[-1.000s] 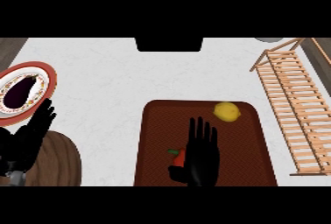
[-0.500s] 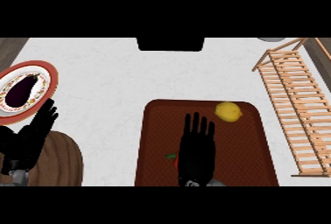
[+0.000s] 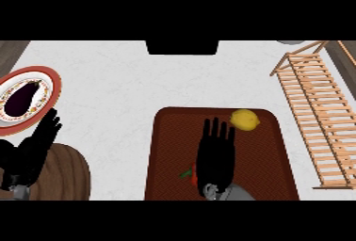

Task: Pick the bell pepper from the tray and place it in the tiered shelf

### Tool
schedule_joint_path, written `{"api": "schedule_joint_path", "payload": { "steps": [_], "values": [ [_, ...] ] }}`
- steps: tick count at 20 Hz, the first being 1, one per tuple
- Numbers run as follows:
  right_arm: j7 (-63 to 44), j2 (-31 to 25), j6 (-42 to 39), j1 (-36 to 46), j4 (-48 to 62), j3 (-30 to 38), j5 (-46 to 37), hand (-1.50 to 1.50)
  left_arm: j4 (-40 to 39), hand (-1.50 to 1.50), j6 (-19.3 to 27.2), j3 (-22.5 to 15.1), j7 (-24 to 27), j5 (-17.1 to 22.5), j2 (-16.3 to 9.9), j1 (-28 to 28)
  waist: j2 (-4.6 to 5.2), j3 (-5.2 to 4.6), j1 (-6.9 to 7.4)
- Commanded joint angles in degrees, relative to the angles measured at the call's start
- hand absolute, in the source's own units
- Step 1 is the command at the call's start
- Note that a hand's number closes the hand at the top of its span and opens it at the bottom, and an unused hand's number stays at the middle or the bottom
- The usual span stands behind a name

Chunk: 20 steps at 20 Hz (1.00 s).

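On the dark red tray (image 3: 167, 155) lies the bell pepper (image 3: 191, 172), of which only a red edge and a green stem show beside my right hand (image 3: 215, 157). That hand lies flat over the pepper with straight fingers pointing away from me, so most of the pepper is hidden. A yellow lemon (image 3: 245, 119) sits on the tray just beyond the fingertips. The wooden tiered shelf (image 3: 316, 113) stands at the right. My left hand (image 3: 31, 148) rests open at the left edge, fingers up.
A red-rimmed plate (image 3: 43, 77) with an eggplant (image 3: 21, 98) is at the far left. A round wooden board (image 3: 69, 174) lies under my left forearm. A dark block (image 3: 182, 47) sits at the counter's back edge.
My right hand has slid a little forward over the tray, covering more of the pepper. The left hand has hardly moved.
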<state>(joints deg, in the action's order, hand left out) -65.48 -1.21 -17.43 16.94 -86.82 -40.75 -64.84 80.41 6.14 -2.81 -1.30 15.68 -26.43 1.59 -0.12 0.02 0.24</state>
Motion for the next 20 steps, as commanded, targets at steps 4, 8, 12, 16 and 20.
{"api": "schedule_joint_path", "payload": {
  "steps": [4,8,12,16,20],
  "values": [
    [-3.78,1.15,-1.36,0.63,4.84,3.55,-2.33,-1.50,-1.98,0.00,0.21,0.97,-1.20,-1.76,1.01,-2.55,0.15,-0.03,-0.34],
    [-2.77,1.17,2.41,1.15,8.48,3.12,-3.66,-1.50,-0.91,0.00,-0.09,1.53,-3.00,-1.74,1.41,-2.29,0.15,-0.02,-0.13],
    [-5.71,1.17,-2.09,3.86,6.00,4.86,0.66,-1.50,-2.11,0.00,-4.85,4.10,-1.82,0.00,-1.02,-1.34,0.11,-0.04,0.03],
    [-2.45,1.17,3.89,-0.75,10.02,4.17,-0.84,1.50,1.59,0.00,-1.89,3.75,-4.53,-1.35,1.02,-0.97,0.11,0.00,0.07],
    [1.90,-0.25,1.32,-3.18,7.42,4.55,-2.31,1.50,-2.89,0.00,-4.53,4.79,-1.17,-3.10,1.10,-2.05,0.09,-0.03,-0.34]
  ]
}}
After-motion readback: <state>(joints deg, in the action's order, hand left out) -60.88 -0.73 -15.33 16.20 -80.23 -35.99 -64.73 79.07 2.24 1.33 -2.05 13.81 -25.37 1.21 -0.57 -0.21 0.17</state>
